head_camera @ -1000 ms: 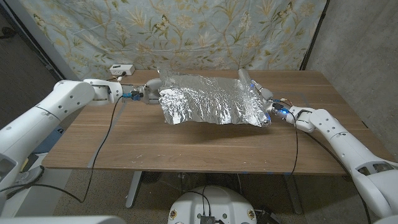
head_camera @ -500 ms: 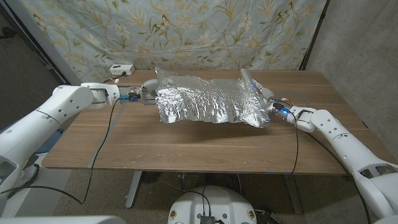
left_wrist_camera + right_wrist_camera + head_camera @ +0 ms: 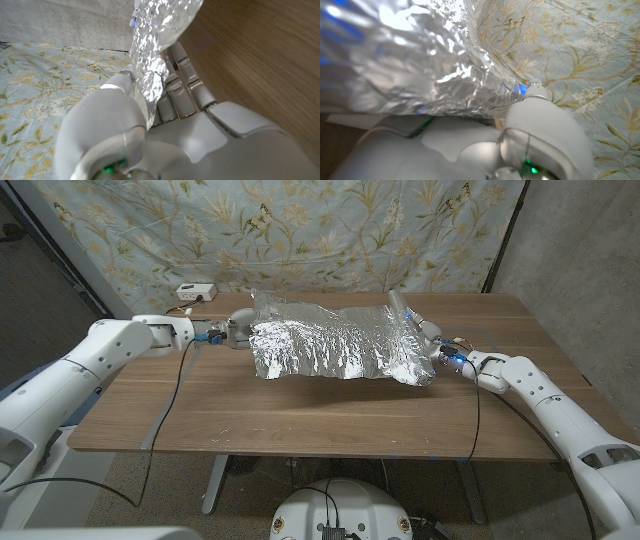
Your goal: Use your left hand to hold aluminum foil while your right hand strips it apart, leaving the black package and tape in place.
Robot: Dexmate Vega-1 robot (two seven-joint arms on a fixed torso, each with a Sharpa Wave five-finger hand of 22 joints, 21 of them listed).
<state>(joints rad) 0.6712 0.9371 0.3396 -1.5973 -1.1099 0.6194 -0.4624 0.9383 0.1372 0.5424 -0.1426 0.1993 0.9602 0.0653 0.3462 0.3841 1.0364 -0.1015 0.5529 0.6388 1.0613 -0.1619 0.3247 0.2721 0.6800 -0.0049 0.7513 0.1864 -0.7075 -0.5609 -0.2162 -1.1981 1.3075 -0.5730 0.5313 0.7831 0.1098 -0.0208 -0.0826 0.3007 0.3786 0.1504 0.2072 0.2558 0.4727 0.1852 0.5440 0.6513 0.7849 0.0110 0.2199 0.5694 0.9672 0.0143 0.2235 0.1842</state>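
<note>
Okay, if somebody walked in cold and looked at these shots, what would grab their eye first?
First the crinkled aluminum foil, a shiny sheet stretched above the middle of the wooden table. The left hand grips one end and the right hand the other. Behind hangs a pale floral cloth.

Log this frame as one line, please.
left hand grips foil sheet edge | right hand grips opposite edge | sheet stretched above table | not torn
</note>
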